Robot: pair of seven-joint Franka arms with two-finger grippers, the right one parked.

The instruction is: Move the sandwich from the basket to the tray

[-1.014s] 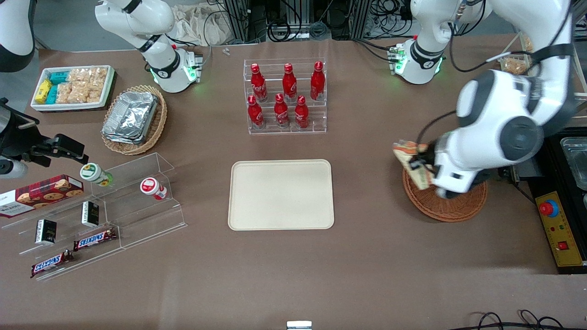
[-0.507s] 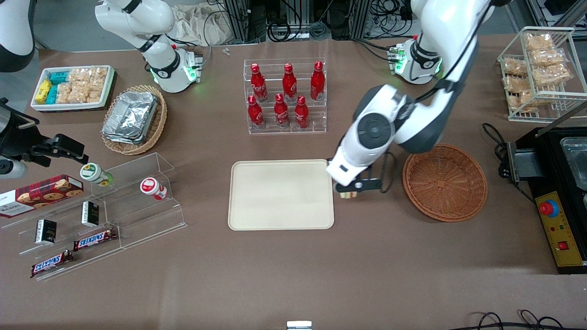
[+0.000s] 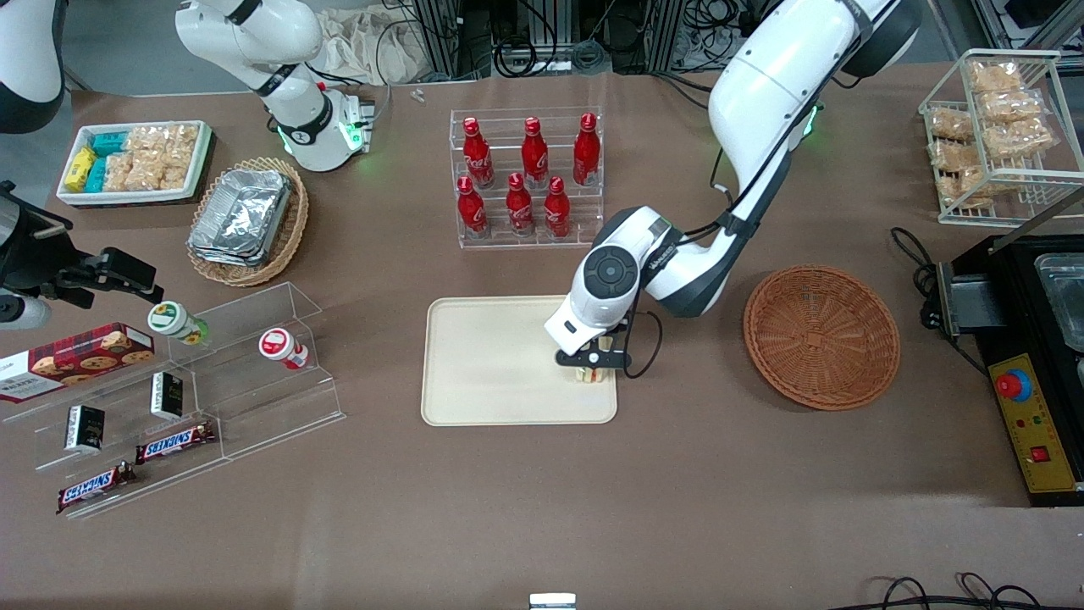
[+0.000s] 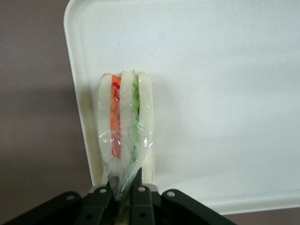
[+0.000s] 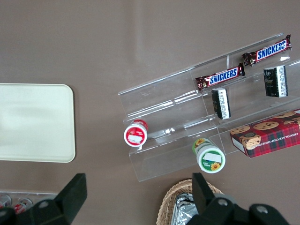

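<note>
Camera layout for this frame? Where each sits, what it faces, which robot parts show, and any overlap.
Front view: high, facing the robots, looking down on the table; both arms show, the gripper over the tray, basket beside it.
Left wrist view: on the working arm, looking down past the gripper shut on the sandwich over the tray's corner.
Right wrist view: on the parked arm, looking down at the acrylic shelf; its own fingers show.
Shared: all three see the tray.
</note>
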